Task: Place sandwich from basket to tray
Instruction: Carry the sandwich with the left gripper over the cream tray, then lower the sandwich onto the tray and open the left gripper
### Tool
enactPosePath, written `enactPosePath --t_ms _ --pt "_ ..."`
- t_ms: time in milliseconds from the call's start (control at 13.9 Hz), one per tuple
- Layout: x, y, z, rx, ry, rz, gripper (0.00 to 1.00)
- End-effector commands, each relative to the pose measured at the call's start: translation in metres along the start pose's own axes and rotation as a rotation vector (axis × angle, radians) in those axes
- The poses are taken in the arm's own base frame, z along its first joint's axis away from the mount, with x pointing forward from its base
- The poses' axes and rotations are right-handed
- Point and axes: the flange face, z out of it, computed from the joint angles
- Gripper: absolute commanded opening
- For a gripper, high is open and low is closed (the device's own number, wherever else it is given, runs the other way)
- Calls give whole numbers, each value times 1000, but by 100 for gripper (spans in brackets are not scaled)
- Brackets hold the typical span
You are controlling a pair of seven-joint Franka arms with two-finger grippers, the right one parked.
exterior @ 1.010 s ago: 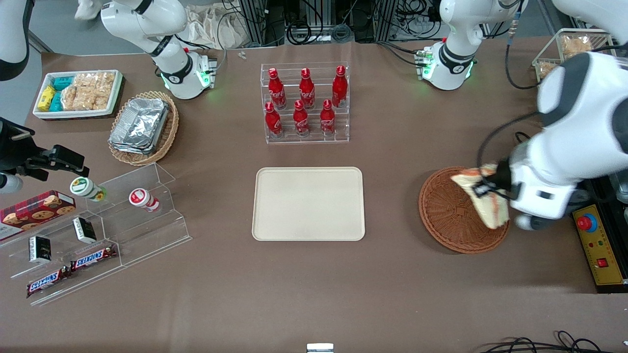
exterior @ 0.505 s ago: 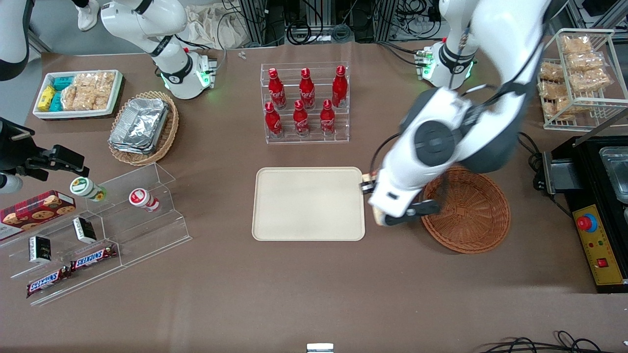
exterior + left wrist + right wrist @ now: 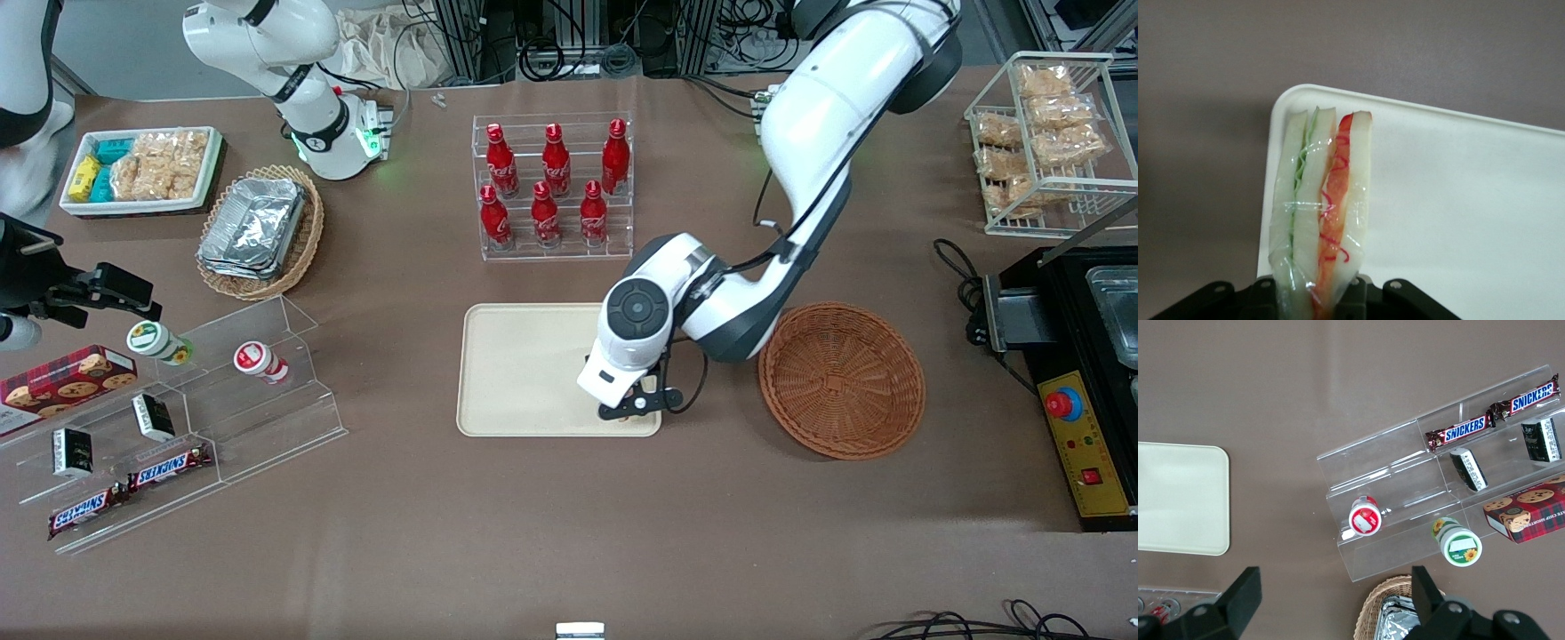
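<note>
My gripper (image 3: 1315, 297) is shut on the sandwich (image 3: 1321, 200), a plastic-wrapped wedge of pale bread with green and orange-red filling that sticks out past the fingers. It hangs over a rounded corner of the cream tray (image 3: 1458, 187). In the front view the gripper (image 3: 636, 404) is above the tray (image 3: 524, 373), at the corner nearest the camera and the basket, and the wrist hides the sandwich. The reddish-brown wicker basket (image 3: 842, 380) sits beside the tray, toward the working arm's end, with nothing in it. The tray's edge (image 3: 1178, 497) also shows in the right wrist view.
A clear rack of red bottles (image 3: 553, 187) stands farther from the camera than the tray. Toward the parked arm's end are an acrylic snack stand (image 3: 178, 418), a tan basket of foil containers (image 3: 258, 231) and a white snack tray (image 3: 142, 169). A yellow control box (image 3: 1080, 444) lies beside the basket.
The arm swung from the basket to over the tray, carrying the sandwich with it. The basket now holds nothing.
</note>
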Motion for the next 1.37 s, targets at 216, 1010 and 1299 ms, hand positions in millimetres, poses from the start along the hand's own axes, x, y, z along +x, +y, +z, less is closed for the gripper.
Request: enactPosePath --t_ms 216,1010,1299 --pt "-23 0 49 85 -8 71 0" --pt "1 -18 -47 12 101 -22 100" --pt "39 -100 -150 21 175 -170 100"
